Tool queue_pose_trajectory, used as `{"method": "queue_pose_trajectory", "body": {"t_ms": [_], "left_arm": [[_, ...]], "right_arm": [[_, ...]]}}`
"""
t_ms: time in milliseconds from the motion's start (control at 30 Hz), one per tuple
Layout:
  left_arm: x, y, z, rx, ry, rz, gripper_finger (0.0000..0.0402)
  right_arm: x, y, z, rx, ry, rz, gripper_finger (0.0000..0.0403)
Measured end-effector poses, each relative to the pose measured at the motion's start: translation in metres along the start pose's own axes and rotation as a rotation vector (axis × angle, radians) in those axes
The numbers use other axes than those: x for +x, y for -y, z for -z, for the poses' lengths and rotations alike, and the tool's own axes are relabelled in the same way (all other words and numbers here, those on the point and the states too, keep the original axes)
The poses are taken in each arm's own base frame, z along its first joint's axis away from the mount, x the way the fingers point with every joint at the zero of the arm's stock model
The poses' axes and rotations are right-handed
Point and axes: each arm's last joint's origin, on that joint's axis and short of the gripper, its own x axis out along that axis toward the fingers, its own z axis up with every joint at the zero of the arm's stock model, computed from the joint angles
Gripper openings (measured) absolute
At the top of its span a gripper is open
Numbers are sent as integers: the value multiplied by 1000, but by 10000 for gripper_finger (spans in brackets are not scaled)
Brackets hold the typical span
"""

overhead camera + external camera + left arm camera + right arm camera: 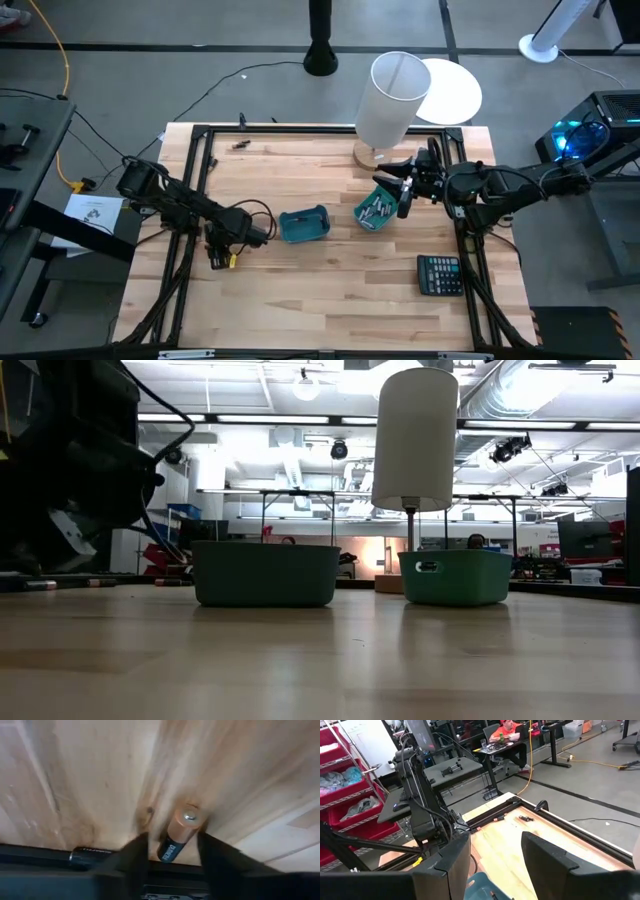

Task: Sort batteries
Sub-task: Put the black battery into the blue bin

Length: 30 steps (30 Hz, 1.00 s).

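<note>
- Right now the left gripper [170, 855] is down low at the left side of the table [330, 300], with its two fingers on each side of a coppery battery [179, 834], not yet squeezing it.
- Close gently so the battery stays straight between the fingers and does not roll away.
- Lift slowly, then carry it to the left teal bin [304, 225].
- Another teal bin [377, 211] already has batteries inside.
- Over that bin, the right gripper [495, 865] waits with fingers part open and holds nothing.
</note>
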Motion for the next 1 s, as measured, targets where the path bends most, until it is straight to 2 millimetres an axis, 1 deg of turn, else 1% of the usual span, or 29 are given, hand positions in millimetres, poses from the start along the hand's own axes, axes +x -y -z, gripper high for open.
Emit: {"method": "queue_pose_trajectory", "body": {"t_ms": [33, 100, 133, 167, 267, 367, 467, 533, 633, 700, 800, 900, 967, 1000], "left_arm": [[-2, 1, -1, 2, 6, 2, 127], [-7, 3, -3, 11, 39, 2, 57], [-12, 5, -4, 17, 71, -1, 33], [-18, 7, -6, 22, 117, -8, 27], [-43, 10, -7, 26, 273, -66, 30], [-74, 8, 2, -13, 432, -115, 29], [-110, 4, 15, -41, 648, -113, 29], [-130, 2, 23, -50, 804, -116, 29], [-151, -2, 24, -54, 1002, -81, 29], [-160, -2, 18, -39, 1097, -40, 29], [-169, 3, -2, 13, 1202, 14, 29], [-169, 11, -27, 63, 1253, 13, 29], [-167, 13, -41, 40, 1262, 22, 30], [-164, 12, -47, 7, 1254, 36, 38]], "right_arm": [[0, 0, 0, 0, 0, 0, 172], [0, 0, 0, 0, 0, 0, 172], [0, 0, 0, 0, 0, 0, 172], [0, 0, 0, -2, -1, 1, 172], [0, 0, 0, -7, -3, 1, 172], [0, 0, 0, -10, -3, 1, 172], [0, 0, 0, -10, -4, 2, 172], [0, 0, 1, -11, -5, 2, 172], [0, 0, 1, -11, -6, 2, 172], [0, 0, 1, -11, -6, 3, 172], [0, 0, 1, -12, -7, 3, 172], [0, 0, 1, -7, -8, 3, 172], [0, 0, 1, -6, -9, 4, 172], [0, 0, 1, -6, -9, 4, 172]]}}
